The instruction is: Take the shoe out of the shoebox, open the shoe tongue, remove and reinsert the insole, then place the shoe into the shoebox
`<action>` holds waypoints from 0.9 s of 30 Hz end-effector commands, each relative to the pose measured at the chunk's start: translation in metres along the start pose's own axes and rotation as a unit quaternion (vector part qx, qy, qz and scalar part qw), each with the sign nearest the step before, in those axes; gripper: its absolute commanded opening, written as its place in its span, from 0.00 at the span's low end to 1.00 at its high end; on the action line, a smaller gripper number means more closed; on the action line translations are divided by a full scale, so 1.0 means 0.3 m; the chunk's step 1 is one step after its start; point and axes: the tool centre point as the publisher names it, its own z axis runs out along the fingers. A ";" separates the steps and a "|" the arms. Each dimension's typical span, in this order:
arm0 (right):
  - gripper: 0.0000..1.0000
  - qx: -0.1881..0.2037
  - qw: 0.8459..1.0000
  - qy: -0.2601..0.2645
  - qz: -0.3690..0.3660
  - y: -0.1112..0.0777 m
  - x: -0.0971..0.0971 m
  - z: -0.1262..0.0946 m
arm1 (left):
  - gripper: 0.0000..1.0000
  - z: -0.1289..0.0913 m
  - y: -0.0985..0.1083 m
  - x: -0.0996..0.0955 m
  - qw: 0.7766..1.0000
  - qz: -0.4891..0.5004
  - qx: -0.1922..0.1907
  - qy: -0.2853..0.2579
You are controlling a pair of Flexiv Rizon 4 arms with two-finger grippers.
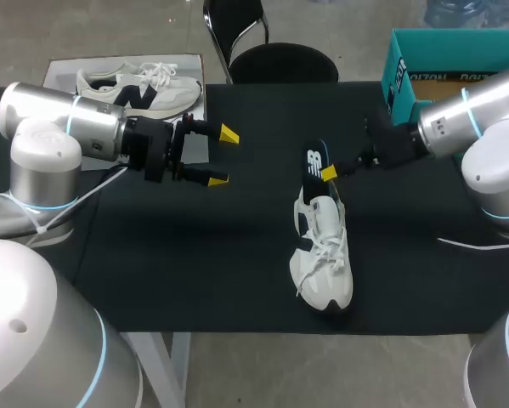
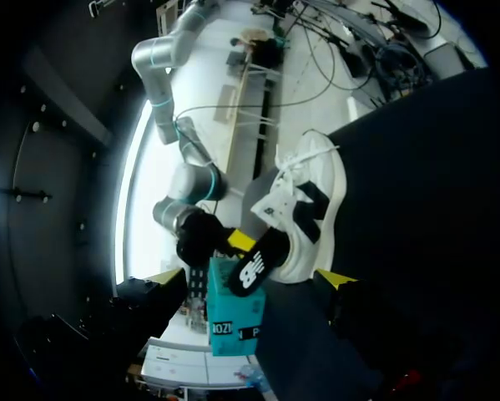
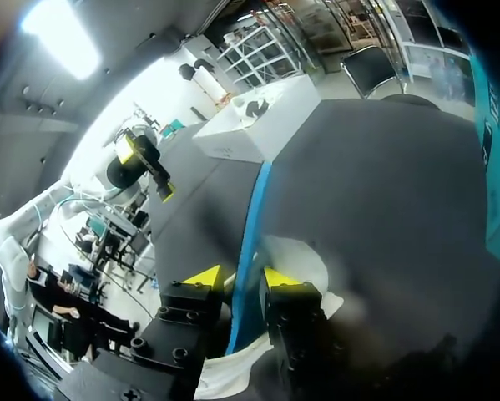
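**Yellow tips around the insole, shoe out on the table**

My right gripper [image 3: 243,277] has its two fingers on either side of the insole [image 3: 251,205] with a gap between them, so I count it as not yet pinched. From that wrist camera the insole shows edge-on as a thin blue strip running ahead from between the fingers, with the white shoe [image 3: 304,255] just under and beside them. In the head view the same insole [image 1: 315,161] shows its dark face; its end between the fingers is lifted, and its lower end meets the shoe's opening (I cannot tell how far it sits inside).

The shoe [image 1: 322,255] lies on the black table [image 1: 195,255], near the middle, toe toward the near edge, laces up. It is outside the teal shoebox [image 1: 403,68], which stands at the far right corner behind my right arm, well apart from the shoe.

My left gripper [image 1: 223,157] hangs over the table's left half, fingers spread wide with nothing between them, pointing across toward the shoe and well apart from it.

At the far left corner a second shoe [image 1: 139,85] rests on a white box [image 1: 67,68].
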 end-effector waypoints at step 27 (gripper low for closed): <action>0.00 0.023 0.999 0.022 0.033 -0.185 0.050 0.088 | 1.00 0.000 0.001 0.000 1.000 0.000 0.000 0.001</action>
